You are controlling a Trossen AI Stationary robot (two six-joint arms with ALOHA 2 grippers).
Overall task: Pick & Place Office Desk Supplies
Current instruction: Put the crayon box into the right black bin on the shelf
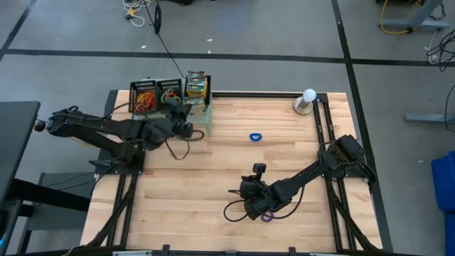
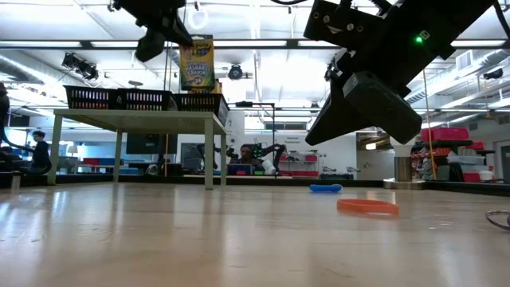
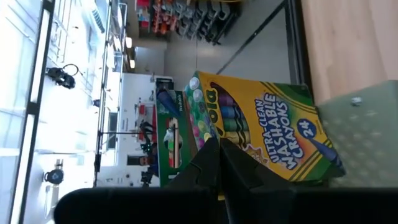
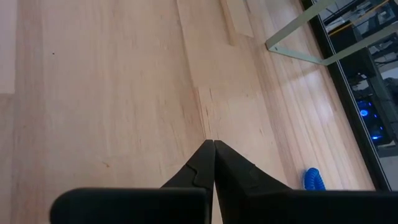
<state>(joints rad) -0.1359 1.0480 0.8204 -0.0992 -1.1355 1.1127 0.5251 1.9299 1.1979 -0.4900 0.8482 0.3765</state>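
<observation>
A yellow-and-green crayon box stands upright on the pale green perforated stand at the far left, also seen as the crayon box. A second, green box stands beside it. Beside them, two black mesh trays hold coloured rubber bands. My left gripper is shut and raised, pointing roughly level at the crayon box from the near side; in the high view, my left gripper is short of it. My right gripper is shut just above the bare wood, toward the near edge. A blue rubber band lies mid-table.
An orange rubber band lies flat near my right gripper. A purple band lies by that arm. A white globe stands at the far right corner. Bare wood spreads across the table's middle and near left.
</observation>
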